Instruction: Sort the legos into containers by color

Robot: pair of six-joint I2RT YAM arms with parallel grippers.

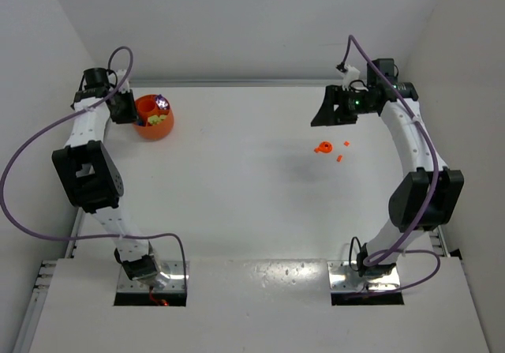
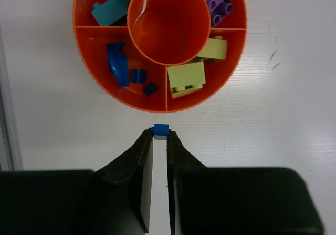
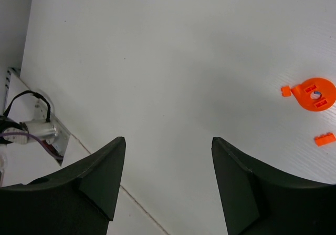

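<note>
White matte table (image 1: 237,179) runs between plain white walls (image 1: 237,21), its surface faintly ribbed and scuffed in the wrist views. Toward 10 o'clock on it stands the bowl (image 2: 92,51), a round, glossy orange plastic dish with a ridged outer rim. A smooth round cup (image 2: 168,30) sits at its centre, and thin walls split the ring around it into 4 sections.

Seen from the left wrist, teal bricks (image 2: 110,11) lie in the 10 o'clock section and purple bricks (image 2: 218,1) with round studs at 2 o'clock. Yellow-green bricks (image 2: 186,77) lie at 5 o'clock and blue pieces (image 2: 118,64) at 8 o'clock.

The left gripper (image 2: 160,140) has black, tapered fingers clamped on 1 tiny blue brick (image 2: 161,130). It holds the brick just outside the bowl's rim at 6 o'clock; the brick is well clear of the table.

The right gripper (image 3: 168,140) hangs above bare table with its broad black jaws spread wide and nothing between them. At 2 o'clock in its view lie a flat orange disc (image 3: 316,94) with a hole in it and 2 small orange bricks (image 3: 325,139), 1 touching the disc.

Purple cables (image 1: 24,179) loop beside both arms.
</note>
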